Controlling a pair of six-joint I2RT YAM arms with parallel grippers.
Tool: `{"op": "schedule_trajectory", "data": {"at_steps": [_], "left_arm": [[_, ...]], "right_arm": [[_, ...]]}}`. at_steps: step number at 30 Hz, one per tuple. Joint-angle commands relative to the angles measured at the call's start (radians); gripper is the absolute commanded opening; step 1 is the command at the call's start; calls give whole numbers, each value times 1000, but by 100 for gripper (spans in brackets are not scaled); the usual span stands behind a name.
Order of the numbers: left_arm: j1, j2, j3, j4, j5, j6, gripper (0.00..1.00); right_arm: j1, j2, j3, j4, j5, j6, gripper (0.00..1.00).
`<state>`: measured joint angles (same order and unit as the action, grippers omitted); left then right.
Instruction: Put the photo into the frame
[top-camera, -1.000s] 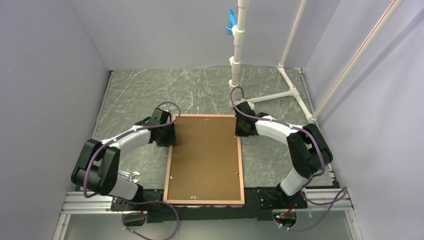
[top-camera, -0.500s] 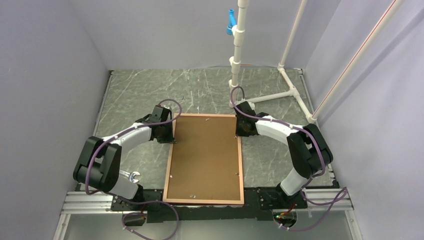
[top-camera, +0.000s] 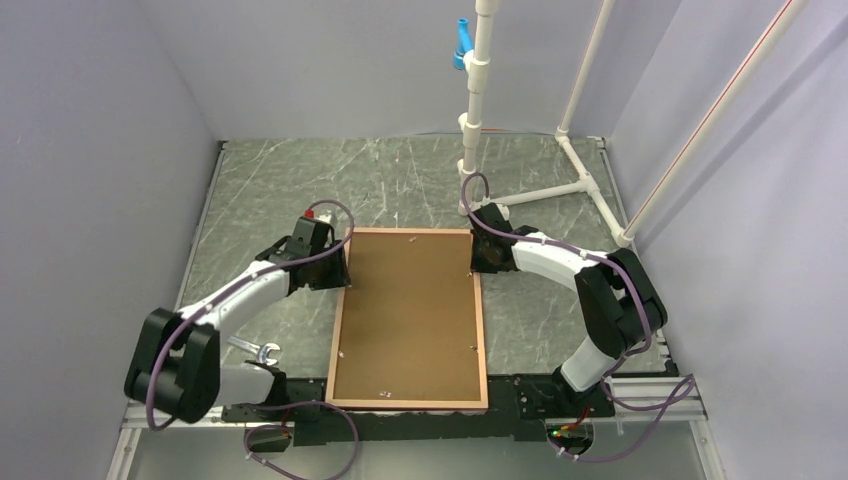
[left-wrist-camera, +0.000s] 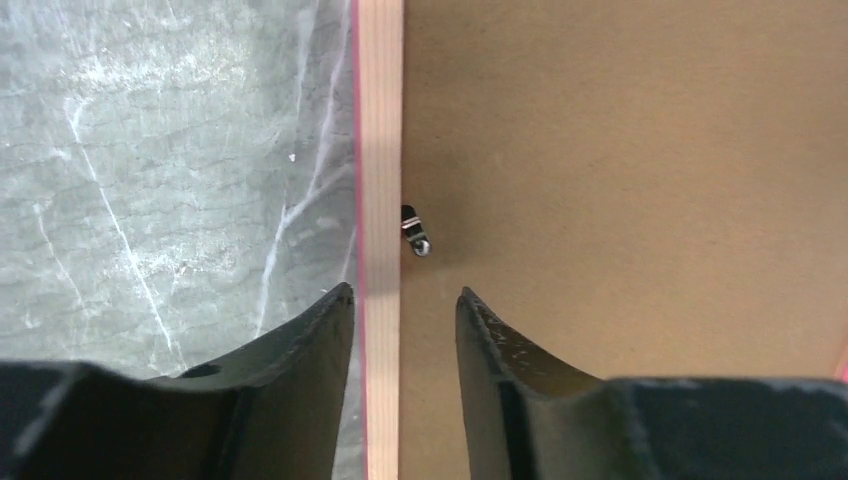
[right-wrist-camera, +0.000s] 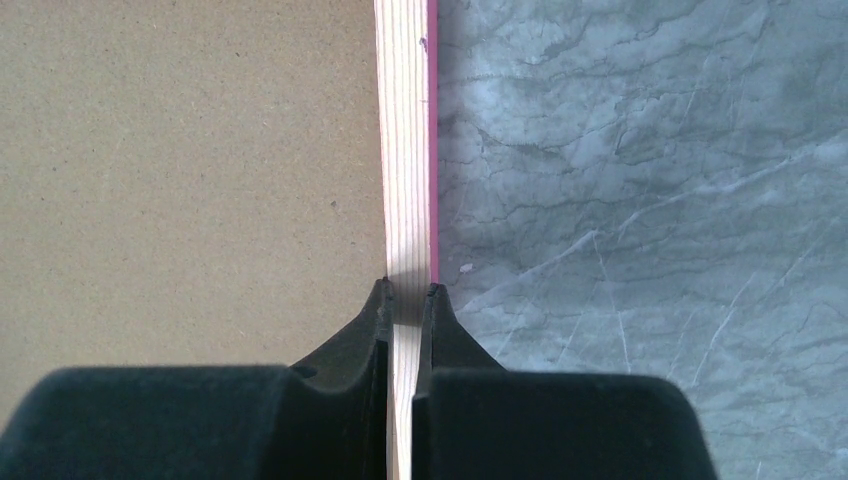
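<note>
Frame: the salmon-edged frame (top-camera: 338, 330) lies face down on the marbled table (top-camera: 270, 190), pale wood back upward. Its long axis runs from the arm bases toward the far wall.
Backing board: the brown backing board (top-camera: 410, 310) fills the frame's opening and sits flat inside the rails.
Photo: the photo is not visible in any view. It may lie under the board, but that cannot be told.
Left gripper: the left gripper (left-wrist-camera: 403, 292) is partly open and holds nothing. Its jaws straddle the left long rail near the far corner, with a clear gap on the board side.
Right gripper: the right gripper (right-wrist-camera: 408, 288) is pinched tight on the right long rail, near the far right corner.
Retaining tab: a small black retaining tab (left-wrist-camera: 414, 231) sits at the left rail's inner edge, on the board and just ahead of the left fingertips.
Key relation: the rail runs straight ahead between the left jaws, parallel to the fingers. The tab lies forward and slightly to the board side, so the left arm is far nearer to it.
Likely step: securing the board, judging by the layout. The right arm's grip appears to steady the frame while the left works at the tab.
</note>
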<state>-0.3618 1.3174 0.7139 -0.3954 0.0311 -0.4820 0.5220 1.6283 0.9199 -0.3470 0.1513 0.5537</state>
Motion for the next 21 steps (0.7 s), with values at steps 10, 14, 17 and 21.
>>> {"op": "schedule_trajectory", "data": {"at_steps": [10,14,17,21], "left_arm": [[-5,37,62,-14,-28,-22,61],[-9,130,73,16,-26,-19,59],[-25,183,78,37,-28,-21,56],[-47,242,104,45,-52,-15,54]], "right_arm": [[10,-31,-32,-90,-62,9,0],[11,-29,-34,-90,-62,8,0],[10,-25,-34,-90,-65,8,0],[10,-23,-35,-90,-65,6,0]]}}
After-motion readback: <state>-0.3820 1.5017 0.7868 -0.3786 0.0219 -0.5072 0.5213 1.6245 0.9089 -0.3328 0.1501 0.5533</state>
